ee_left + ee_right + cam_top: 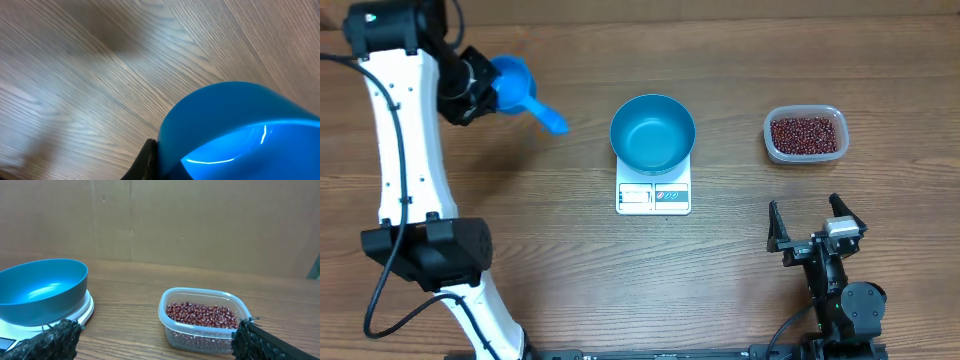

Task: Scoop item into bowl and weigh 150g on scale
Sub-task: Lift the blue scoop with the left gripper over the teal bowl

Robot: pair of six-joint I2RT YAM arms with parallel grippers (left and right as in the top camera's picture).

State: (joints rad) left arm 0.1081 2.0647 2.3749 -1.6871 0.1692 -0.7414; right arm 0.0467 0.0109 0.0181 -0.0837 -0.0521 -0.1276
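The blue bowl (652, 132) (42, 292) stands empty on the white scale (653, 196) (86, 311) at the table's middle. The red-brown beans (805, 134) (200, 314) fill a clear plastic tub (769, 140) (200, 340) to the right of it. At the far left my left gripper (482, 85) is shut on a small blue scoop (515, 85) (240, 130), held above the wood with its handle pointing toward the bowl. One dark finger (147, 161) presses on the scoop's wall. My right gripper (810, 222) (155, 340) stands open near the front right, facing the tub, nothing between its fingers.
The left arm's white links (405, 170) run down the left side of the table. A brown cardboard wall (200, 220) stands behind the table. Bare wood lies between the scoop and the scale.
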